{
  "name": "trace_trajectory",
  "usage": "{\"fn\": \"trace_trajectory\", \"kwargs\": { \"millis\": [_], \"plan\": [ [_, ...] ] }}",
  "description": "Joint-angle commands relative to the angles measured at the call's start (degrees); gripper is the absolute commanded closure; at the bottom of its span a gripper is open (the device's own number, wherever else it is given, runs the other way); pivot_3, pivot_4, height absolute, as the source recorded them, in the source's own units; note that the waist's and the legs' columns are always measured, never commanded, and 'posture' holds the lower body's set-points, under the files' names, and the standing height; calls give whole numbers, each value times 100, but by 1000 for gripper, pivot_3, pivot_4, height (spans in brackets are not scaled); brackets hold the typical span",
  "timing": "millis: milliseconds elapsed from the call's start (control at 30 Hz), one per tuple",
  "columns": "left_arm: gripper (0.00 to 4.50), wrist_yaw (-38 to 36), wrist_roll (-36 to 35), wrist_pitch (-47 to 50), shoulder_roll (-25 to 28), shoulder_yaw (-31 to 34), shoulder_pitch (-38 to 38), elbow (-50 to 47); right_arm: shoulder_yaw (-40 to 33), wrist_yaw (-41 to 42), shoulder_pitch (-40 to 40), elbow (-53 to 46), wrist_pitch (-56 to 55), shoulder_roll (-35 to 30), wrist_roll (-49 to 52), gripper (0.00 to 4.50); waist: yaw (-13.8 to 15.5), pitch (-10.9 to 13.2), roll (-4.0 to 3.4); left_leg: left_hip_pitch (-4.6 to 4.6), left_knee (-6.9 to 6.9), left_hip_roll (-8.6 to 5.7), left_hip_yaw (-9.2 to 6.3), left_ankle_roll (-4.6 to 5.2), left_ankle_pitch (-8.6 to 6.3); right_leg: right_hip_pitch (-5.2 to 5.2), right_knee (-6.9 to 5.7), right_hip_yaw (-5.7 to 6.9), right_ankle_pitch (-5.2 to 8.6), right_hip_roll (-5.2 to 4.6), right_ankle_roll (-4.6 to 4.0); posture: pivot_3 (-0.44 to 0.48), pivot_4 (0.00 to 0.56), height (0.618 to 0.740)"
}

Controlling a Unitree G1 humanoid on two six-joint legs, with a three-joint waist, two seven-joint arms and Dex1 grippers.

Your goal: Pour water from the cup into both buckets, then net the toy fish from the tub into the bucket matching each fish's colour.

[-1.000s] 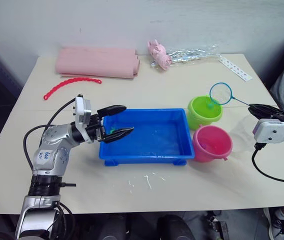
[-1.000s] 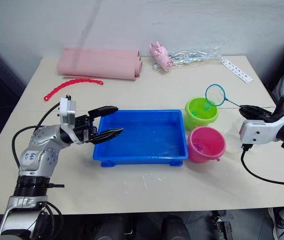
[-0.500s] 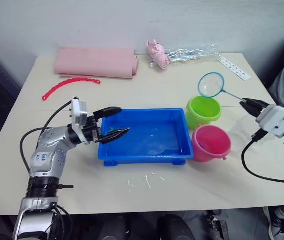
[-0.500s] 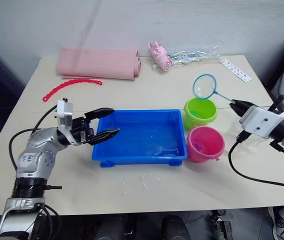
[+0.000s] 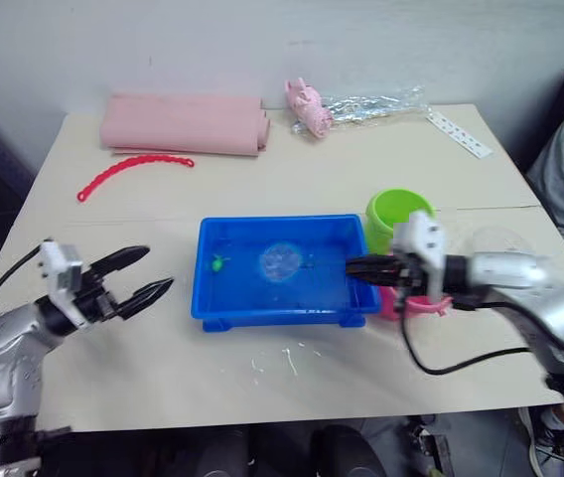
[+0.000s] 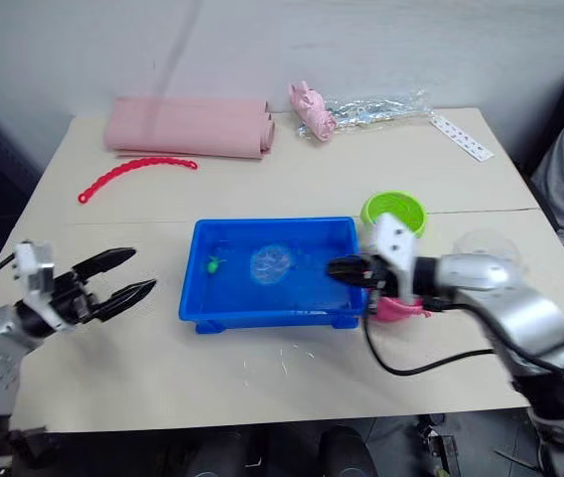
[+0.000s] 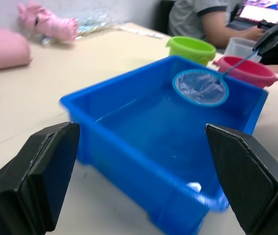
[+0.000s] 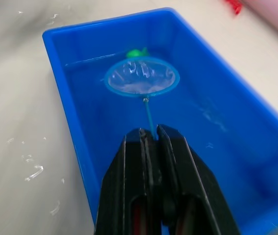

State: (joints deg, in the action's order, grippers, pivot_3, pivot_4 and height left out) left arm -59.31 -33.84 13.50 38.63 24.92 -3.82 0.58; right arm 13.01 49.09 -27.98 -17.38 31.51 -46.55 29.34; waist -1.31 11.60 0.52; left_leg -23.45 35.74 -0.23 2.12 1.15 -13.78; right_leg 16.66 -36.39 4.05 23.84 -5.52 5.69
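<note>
Inside the tub (image 5: 224,303), a green toy fish (image 5: 219,264) lies below the net (image 5: 280,261), off to one side. Right gripper (image 5: 353,268) clamped on the net's handle over the tub; left gripper (image 5: 141,274) spread apart, off the tub's left side above the surface (image 5: 143,209).

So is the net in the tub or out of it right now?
Out. The net hoop is held in the air over the tub near the green fish, handle clamped in the right gripper.

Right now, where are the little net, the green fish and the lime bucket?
net (image 8: 140,78): right wrist view, on the mesh inside its round hoop.
green fish (image 5: 219,264): left eye view, on its body in the tub.
lime green bucket (image 6: 394,211): right eye view, on its open top.
</note>
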Motion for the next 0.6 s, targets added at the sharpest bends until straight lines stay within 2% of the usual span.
{"fn": "trace_trajectory", "kwargs": {
  "millis": [33, 333, 600],
  "plan": [
    [33, -3, -187, 34, 183, 414, 333, -412, 498, -6, -451, 339, 160, 378, -576, 4500, 36, 2, -3, -2, 1, -3, -1, 2, 0, 0, 0, 2, 0, -3, 0, 0, 150, 740],
    [33, -79, -211, 138, 328, 413, 484, -547, 1298, 14, -1348, 1644, 166, 1428, -1721, 4500, -33, 1, -1, 1, -1, -4, 1, 0, 0, 5, -10, 0, 0, -3, 0, 0, 150, 740],
    [33, -111, -142, 146, 373, 277, 273, -427, 1262, -106, -1730, 2568, -226, 2523, -2135, 4500, -47, 1, -1, -5, -17, -3, 10, -11, 7, 37, -59, -1, 0, 0, 0, 0, 150, 740]
  ]
}}
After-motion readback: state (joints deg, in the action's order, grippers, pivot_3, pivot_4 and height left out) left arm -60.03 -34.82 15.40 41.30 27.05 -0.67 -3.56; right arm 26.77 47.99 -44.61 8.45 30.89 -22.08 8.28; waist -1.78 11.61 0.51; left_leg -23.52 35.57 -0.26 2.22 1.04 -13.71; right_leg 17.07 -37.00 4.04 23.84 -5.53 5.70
